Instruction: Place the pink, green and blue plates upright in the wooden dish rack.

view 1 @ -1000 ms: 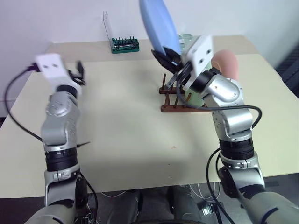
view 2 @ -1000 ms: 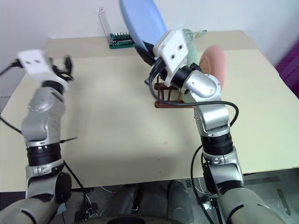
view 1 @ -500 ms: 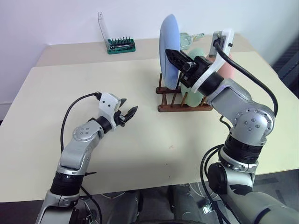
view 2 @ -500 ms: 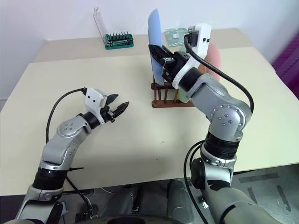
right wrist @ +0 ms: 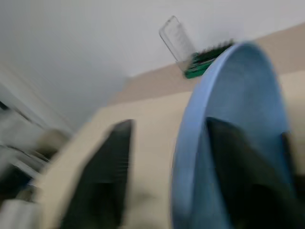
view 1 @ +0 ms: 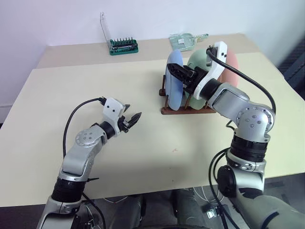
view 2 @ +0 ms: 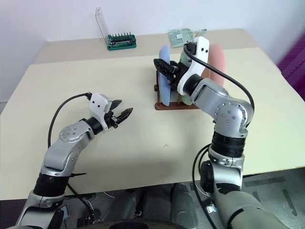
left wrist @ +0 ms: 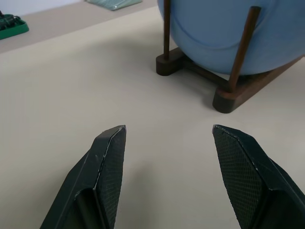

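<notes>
The blue plate stands upright at the left end of the wooden dish rack, between its pegs. Behind it stand the green plate and, at the right end, the pink plate, both upright. My right gripper is at the blue plate's top edge, open. In the right wrist view its fingers straddle the blue plate's rim with a gap. My left gripper hangs open and empty just above the table, left of the rack, pointing at the blue plate and rack.
A green screwdriver bit holder with a raised clear lid sits at the back of the table. A clear plastic packet lies behind the rack. Bare tabletop stretches left and in front of the rack.
The right gripper brought the blue plate down from above into the rack and opened its fingers. The left arm swung down and inward early on, then held still.
</notes>
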You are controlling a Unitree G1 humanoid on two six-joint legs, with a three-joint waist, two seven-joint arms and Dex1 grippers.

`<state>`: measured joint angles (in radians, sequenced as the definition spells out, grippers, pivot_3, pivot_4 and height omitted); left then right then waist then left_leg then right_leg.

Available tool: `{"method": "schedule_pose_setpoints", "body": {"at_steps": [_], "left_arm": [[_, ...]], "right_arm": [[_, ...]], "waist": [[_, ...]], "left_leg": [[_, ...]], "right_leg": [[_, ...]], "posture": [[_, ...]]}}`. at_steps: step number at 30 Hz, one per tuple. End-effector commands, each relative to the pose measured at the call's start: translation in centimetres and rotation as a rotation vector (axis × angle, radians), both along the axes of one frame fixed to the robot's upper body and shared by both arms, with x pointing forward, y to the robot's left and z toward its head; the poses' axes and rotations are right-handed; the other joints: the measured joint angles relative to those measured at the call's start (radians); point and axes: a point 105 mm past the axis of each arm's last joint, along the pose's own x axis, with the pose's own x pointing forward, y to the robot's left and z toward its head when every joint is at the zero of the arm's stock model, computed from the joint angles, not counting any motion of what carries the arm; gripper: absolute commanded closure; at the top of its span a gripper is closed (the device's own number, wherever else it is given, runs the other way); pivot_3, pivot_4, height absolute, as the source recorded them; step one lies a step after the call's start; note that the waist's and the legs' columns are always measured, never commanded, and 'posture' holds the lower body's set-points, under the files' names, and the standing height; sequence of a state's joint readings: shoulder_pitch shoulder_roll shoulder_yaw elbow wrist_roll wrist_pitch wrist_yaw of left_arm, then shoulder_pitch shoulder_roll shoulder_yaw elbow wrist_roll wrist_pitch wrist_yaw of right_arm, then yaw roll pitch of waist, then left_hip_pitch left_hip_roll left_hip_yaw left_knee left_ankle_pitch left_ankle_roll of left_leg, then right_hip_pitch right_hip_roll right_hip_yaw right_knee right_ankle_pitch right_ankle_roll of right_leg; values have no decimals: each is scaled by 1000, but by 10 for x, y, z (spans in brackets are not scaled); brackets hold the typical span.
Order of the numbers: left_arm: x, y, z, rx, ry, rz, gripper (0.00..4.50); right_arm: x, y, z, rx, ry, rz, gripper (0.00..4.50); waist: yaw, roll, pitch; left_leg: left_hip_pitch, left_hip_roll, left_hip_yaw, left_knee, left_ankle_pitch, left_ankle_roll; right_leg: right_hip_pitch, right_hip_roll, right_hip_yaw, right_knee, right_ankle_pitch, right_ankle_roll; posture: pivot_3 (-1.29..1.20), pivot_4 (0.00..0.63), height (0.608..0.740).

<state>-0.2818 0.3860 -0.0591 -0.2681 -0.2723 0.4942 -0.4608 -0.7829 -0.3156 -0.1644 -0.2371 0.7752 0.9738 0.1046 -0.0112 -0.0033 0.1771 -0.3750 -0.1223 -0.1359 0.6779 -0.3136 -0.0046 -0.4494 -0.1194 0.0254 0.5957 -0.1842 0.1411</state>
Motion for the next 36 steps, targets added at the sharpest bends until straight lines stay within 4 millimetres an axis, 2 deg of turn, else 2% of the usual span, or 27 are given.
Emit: {"method": "schedule_pose_setpoints", "body": {"at_steps": [1,4,6,7,11,14,15,17,19,21,26,30,36], "left_arm": [[-5,-6,10,-9,-36,-23,1541],[-5,-6,8,-2,-35,-21,1541],[-4,-5,7,9,-39,-13,1541],[-2,-2,7,15,-41,-5,1541],[-1,1,-4,54,-27,-13,1541],[-1,4,-13,81,-9,-33,1541],[-2,1,-15,89,-8,-42,1541],[-2,0,-19,86,1,-46,1541],[-2,6,-25,95,13,-42,1541],[-4,7,-30,118,22,-37,1541],[-9,15,-33,148,29,-18,1541],[-10,42,-41,194,28,89,1541],[-12,50,-36,168,10,161,1541]], "right_arm": [[-15,5,29,-159,-254,5,1441],[-32,-6,44,-375,-495,-18,1441],[-50,-24,50,-337,-532,43,1441],[-57,-40,51,-317,-527,46,1441],[-84,-108,18,-437,-380,3,1441],[-102,-132,-11,-471,-244,-13,1441],[-104,-139,-16,-471,-218,-25,1441],[-105,-150,-42,-508,-139,-50,1441],[-101,-156,-66,-513,-90,-92,1441],[-96,-160,-79,-525,-75,-111,1441],[-81,-166,-93,-532,-57,-132,1441],[-69,-167,-109,-520,-47,-156,1441],[-62,-169,-120,-564,-24,-140,1441]], "waist": [[-1,0,0],[0,0,0],[5,0,0],[7,-1,0],[36,-1,0],[40,0,0],[36,1,0],[34,1,-1],[29,0,-1],[23,1,-1],[24,1,0],[25,1,0],[25,1,0]], "left_leg": [[0,0,0,0,0,0],[0,0,0,0,0,0],[0,0,0,0,0,0],[0,0,0,0,0,0],[2,0,0,2,-2,3],[2,0,1,2,-3,4],[3,1,2,2,-3,5],[4,1,3,2,-5,8],[5,1,3,2,-5,8],[5,2,3,2,-5,8],[6,1,3,2,-2,3],[5,1,3,2,-2,4],[5,1,2,3,-2,4]], "right_leg": [[0,0,0,0,0,0],[0,0,0,0,0,0],[0,0,0,-1,0,0],[1,0,0,-2,0,0],[5,0,-1,-4,0,0],[6,0,0,-4,0,1],[6,0,0,-4,0,1],[6,0,0,-2,0,1],[7,0,0,-2,0,1],[8,0,0,-2,0,1],[7,0,0,-1,0,0],[7,0,0,-1,0,0],[7,-1,0,-1,0,0]], "posture": [[0,150,738],[0,150,738],[0,150,738],[0,150,738],[0,150,738],[0,150,738],[0,150,738],[0,150,738],[0,150,738],[0,150,738],[0,150,738],[0,150,738],[0,150,738]]}}
